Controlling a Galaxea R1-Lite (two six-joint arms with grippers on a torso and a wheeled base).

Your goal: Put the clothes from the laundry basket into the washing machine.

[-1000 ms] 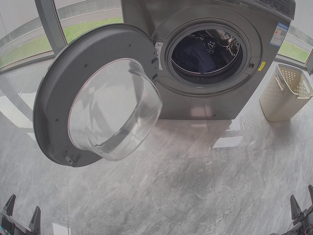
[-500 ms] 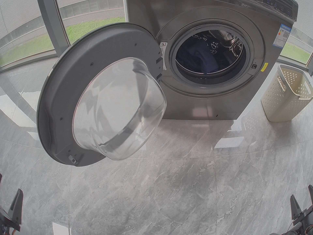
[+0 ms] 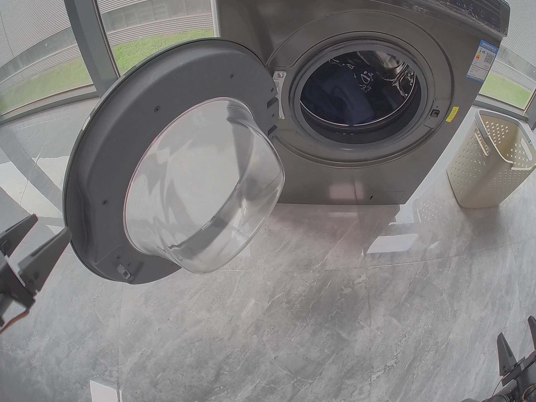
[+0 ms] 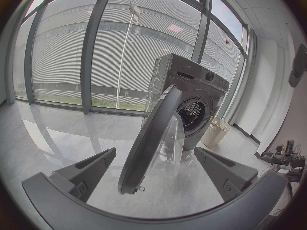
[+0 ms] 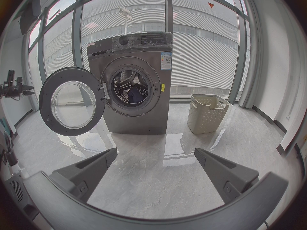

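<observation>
Now the left hand (image 3: 50,224) has risen beside the door (image 3: 167,79).

The left hand (image 4: 154,150) and right hand (image 5: 155,150) have dark grey, wedge-shaped fingers (image 5: 86,171), each seemingly bearing one screw (image 5: 81,188).

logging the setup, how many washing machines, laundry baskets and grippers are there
washing machine: 1
laundry basket: 1
grippers: 2 (left gripper, right gripper)
total: 4
</observation>
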